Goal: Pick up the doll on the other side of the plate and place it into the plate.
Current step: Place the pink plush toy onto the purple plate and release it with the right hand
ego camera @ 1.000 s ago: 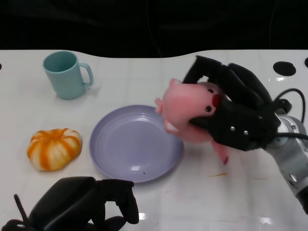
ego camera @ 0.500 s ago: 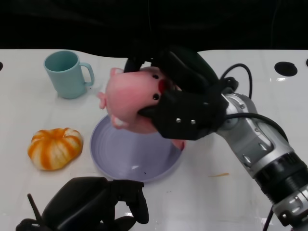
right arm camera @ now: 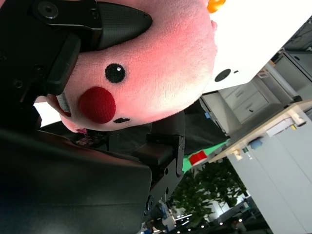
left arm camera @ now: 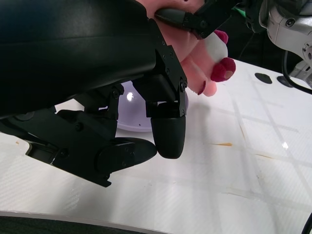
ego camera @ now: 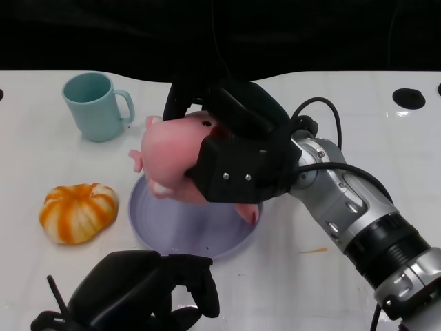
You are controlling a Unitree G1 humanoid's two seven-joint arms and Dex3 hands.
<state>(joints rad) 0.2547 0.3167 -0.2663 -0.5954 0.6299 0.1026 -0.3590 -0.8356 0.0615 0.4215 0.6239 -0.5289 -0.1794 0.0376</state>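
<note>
My right hand [ego camera: 238,148] grips a pink plush doll [ego camera: 169,157] and holds it in the air over the lavender plate [ego camera: 162,227], above the plate's far left part. The right wrist view shows the doll's face [right arm camera: 146,73] close up, with black fingers [right arm camera: 83,29] wrapped around it. In the left wrist view the doll's pink feet [left arm camera: 214,58] hang above the plate [left arm camera: 127,124]. My left hand [ego camera: 131,289] is held above the table near its front edge, fingers curled in with nothing in them.
A teal mug [ego camera: 96,105] stands at the back left. An orange and white pumpkin [ego camera: 76,212] lies left of the plate. Dark round holes [ego camera: 408,98] mark the table's back right. A small yellowish smear [ego camera: 313,250] lies right of the plate.
My right hand has carried the doll leftward from beside the plate's right rim to above the plate. The left hand has shifted slightly.
</note>
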